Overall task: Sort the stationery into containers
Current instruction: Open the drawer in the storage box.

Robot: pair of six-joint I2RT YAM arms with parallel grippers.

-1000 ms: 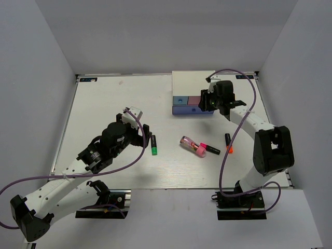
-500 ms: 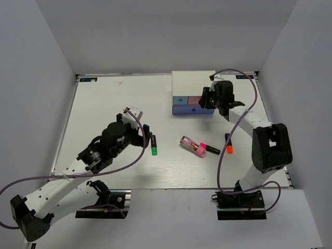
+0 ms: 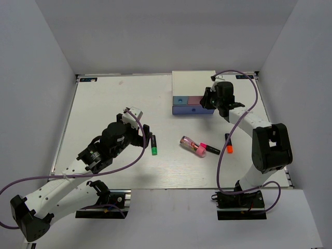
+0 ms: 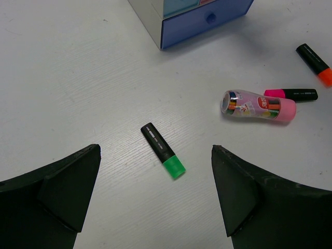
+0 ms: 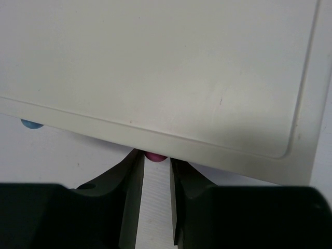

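Right claw [image 5: 155, 174]: fingers drawn close, one on either side of small round pink knob [image 5: 155, 156] under the front lip of white boxy plastic cabinet [image 5: 155, 67]. Cannot tell whether they pinch it. Round light blue knob [image 5: 32, 124] at frame left.

Left claw [image 4: 155, 194]: spread wide above white table [image 4: 78, 78]. Short black marker with green cap [image 4: 162, 150] lies on the table at frame centre, seen between the two fingers. To its right, pink-and-clear tube [image 4: 258, 105], with pink-capped black marker [image 4: 290, 94] just beside it. Orange-capped black marker [image 4: 314, 57] lies apart, upper right. Violet-blue drawer front [image 4: 207, 23] at top of frame.
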